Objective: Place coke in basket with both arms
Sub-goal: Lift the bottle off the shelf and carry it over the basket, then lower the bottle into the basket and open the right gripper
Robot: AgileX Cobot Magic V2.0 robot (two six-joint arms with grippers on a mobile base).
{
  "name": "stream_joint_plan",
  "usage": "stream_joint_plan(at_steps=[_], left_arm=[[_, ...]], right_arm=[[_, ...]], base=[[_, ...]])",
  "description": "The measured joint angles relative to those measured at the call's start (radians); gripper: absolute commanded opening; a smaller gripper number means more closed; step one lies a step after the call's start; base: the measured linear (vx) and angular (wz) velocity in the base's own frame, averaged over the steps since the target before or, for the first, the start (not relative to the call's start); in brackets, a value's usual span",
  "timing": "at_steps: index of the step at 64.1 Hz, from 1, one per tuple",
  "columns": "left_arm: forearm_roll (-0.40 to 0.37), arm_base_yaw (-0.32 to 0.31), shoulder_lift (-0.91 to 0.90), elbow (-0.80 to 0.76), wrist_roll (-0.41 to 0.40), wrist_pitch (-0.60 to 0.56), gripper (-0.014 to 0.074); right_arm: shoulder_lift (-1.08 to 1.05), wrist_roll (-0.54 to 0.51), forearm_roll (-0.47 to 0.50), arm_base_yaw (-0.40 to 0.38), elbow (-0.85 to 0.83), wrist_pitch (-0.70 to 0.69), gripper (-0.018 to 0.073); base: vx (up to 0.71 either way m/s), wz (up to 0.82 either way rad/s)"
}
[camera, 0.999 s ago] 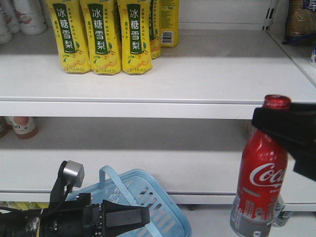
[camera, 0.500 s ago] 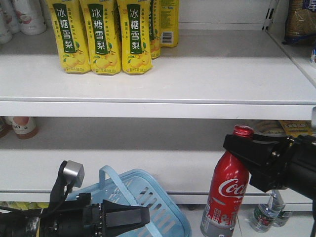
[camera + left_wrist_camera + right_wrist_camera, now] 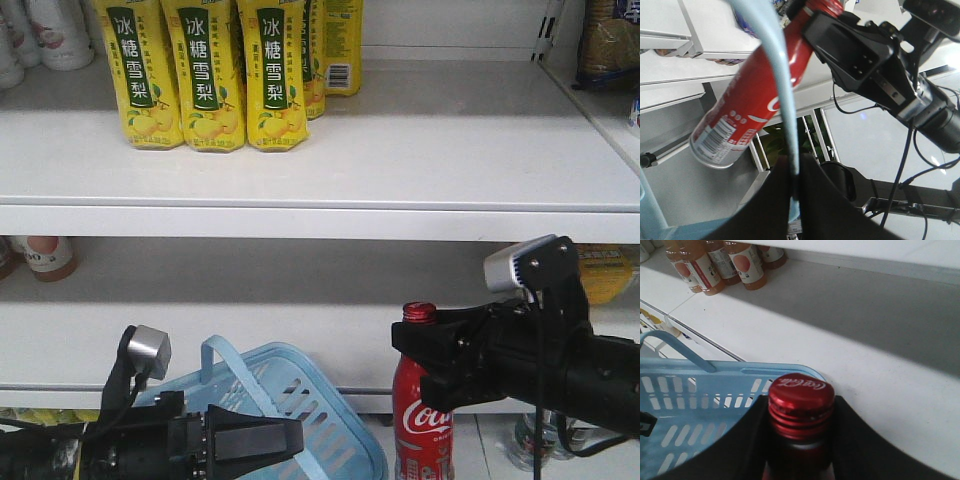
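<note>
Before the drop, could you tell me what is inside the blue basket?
Only slotted walls show inside the basket; no item is visible. The coke and right pincer hide its floor.

Red coke (image 3: 422, 432) with its white script is hanging upright, neck pinched in the right gripper (image 3: 412, 345), just right of the light blue slotted basket (image 3: 335, 425), whose hoop handle the left gripper (image 3: 292, 437) is clasping

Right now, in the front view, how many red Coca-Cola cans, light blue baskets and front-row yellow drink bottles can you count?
Red screw-capped Coca-Cola can: 1
Light blue slotted plastic basket: 1
Yellow pear-drink bottles, front row of the upper shelf: 3
Total: 5
</note>
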Motion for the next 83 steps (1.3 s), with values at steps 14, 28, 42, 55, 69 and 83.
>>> stream_joint_plan(at_steps=[14, 28, 42, 55, 69, 83], left_arm=[[0.000, 0.000, 0.000, 0.000, 0.000, 0.000, -0.0006], [0.000, 0.000, 0.000, 0.000, 0.000, 0.000, -0.0006], [0.000, 0.000, 0.000, 0.000, 0.000, 0.000, -0.0006], [0.000, 0.000, 0.000, 0.000, 0.000, 0.000, -0.0006], [0.001, 0.000, 0.000, 0.000, 0.000, 0.001, -0.0006], [0.008, 0.000, 0.000, 0.000, 0.000, 0.004, -0.0006]], right_arm=[[0.134, -0.002, 0.009, 0.054, -0.090, -0.001, -0.0005], [0.259, -0.034, 0.014, 0.125, -0.169, -0.002, -0.0005], [0.355, -0.042, 0.015, 0.133, -0.238, -0.002, -0.0005], [0.417, -0.035, 0.017, 0.133, -0.281, 0.027, -0.0005], [0.479, -0.049, 0.008, 0.138, -0.286, 0.122, 0.0014], [0.527, -0.040, 0.006, 0.142, -0.291, 0.138, 0.0080]], base=[[0.00, 0.00], [0.00, 0.00], [0.00, 0.00], [0.00, 0.00], [0.00, 0.00], [0.00, 0.00]])
